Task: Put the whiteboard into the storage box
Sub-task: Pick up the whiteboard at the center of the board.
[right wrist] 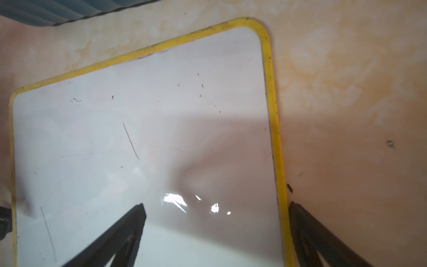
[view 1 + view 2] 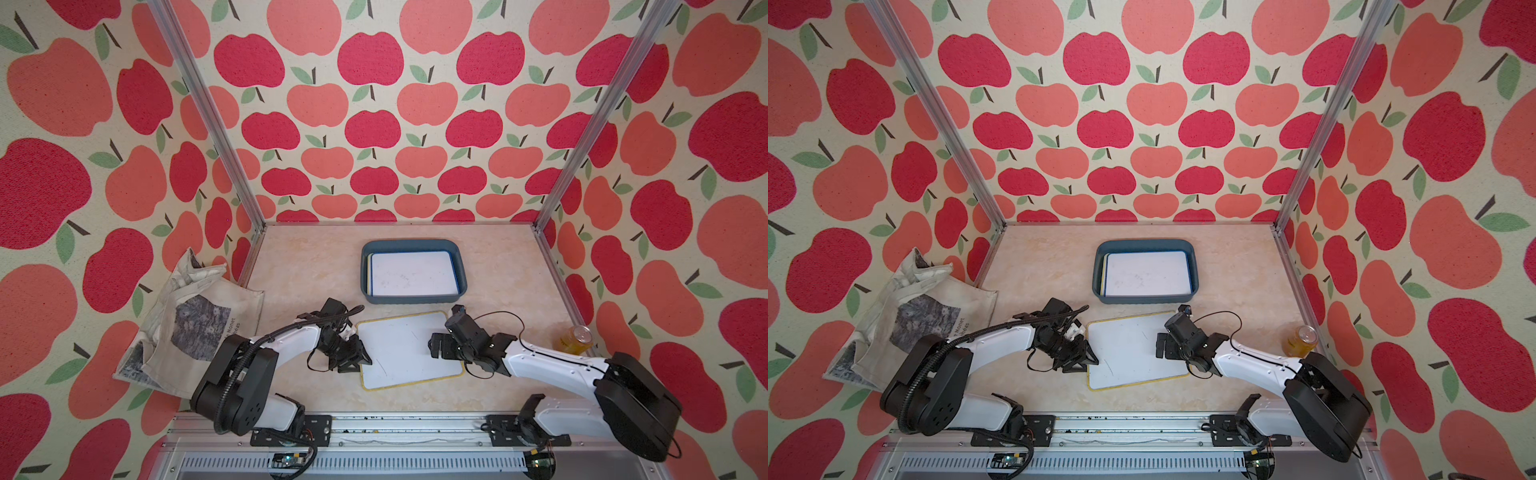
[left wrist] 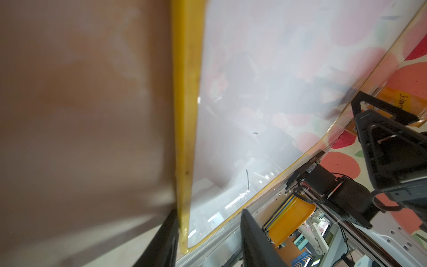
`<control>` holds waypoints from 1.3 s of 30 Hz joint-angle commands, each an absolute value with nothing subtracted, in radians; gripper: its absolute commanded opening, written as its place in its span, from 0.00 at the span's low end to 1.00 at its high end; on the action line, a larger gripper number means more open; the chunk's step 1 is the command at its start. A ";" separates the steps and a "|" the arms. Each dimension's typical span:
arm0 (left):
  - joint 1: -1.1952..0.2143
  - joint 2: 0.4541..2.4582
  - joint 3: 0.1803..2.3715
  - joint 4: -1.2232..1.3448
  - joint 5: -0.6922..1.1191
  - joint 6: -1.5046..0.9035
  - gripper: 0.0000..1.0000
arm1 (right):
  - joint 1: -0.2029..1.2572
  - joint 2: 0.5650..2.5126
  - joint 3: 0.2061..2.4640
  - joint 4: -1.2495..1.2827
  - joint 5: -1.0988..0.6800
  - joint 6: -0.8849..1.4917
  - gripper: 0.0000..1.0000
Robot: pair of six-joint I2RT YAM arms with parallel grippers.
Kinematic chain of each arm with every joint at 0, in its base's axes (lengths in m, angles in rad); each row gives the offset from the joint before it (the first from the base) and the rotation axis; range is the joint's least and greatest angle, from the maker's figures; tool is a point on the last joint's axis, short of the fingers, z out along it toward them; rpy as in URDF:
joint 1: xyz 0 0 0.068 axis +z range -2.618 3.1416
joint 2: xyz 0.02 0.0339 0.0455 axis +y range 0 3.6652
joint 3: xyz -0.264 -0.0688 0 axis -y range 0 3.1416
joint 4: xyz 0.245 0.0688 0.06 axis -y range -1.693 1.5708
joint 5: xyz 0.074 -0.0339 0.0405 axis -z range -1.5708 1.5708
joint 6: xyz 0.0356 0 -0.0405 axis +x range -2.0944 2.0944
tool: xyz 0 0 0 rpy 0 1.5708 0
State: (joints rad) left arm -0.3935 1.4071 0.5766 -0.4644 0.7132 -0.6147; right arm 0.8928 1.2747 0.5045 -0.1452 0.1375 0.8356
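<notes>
Whiteboard point(image 2: 409, 349) with a yellow rim lies flat and slightly askew on the pale marbled table point(image 2: 299, 266), between the two arms. A printed tote bag point(image 2: 191, 320) slumps against the left wall, well apart from it. Just beyond the whiteboard stands the storage box point(image 2: 415, 298). It already holds a blue-rimmed board point(image 2: 413, 273) that nearly fills its floor, with a yellowish edge showing from under that one.

The whiteboard looks thin, stiff and light, and its glossy face is probably slippery. Lying flat, it offers no gap beneath. The rim at its two short edges therefore seems the place to take hold, with both sides raised level.

The left gripper point(image 2: 360, 360) straddles the left edge and the right gripper point(image 2: 435, 347) the right edge. Each has its jaws apart and clamps nothing. On the right gripper, one finger point(image 1: 136, 217) hangs over the white face and the other outside the rim.

The left wrist view is blurred, so it cannot be told whether a finger touches the rim. How many boards sit in the box is also unclear. A yellow can point(image 2: 575, 338) stands behind the right arm.
</notes>
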 commanded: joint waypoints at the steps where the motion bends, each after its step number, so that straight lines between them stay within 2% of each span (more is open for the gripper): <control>1: -0.398 1.356 0.583 -0.212 0.854 -0.623 0.40 | 0.971 1.306 0.443 -0.137 -0.282 0.945 0.99; 9: -0.397 1.333 0.552 -0.211 0.911 -0.614 0.23 | 0.969 1.280 0.427 -0.156 -0.266 0.950 0.99; 16: -0.396 1.267 0.552 -0.238 0.906 -0.623 0.12 | 0.965 1.245 0.400 -0.166 -0.255 0.965 0.99; 29: -0.388 1.177 0.555 -0.308 0.910 -0.629 0.04 | 0.956 1.199 0.378 -0.169 -0.250 0.973 0.99; 39: -0.387 1.095 0.566 -0.365 0.946 -0.624 0.04 | 0.950 1.182 0.372 -0.156 -0.255 0.971 0.99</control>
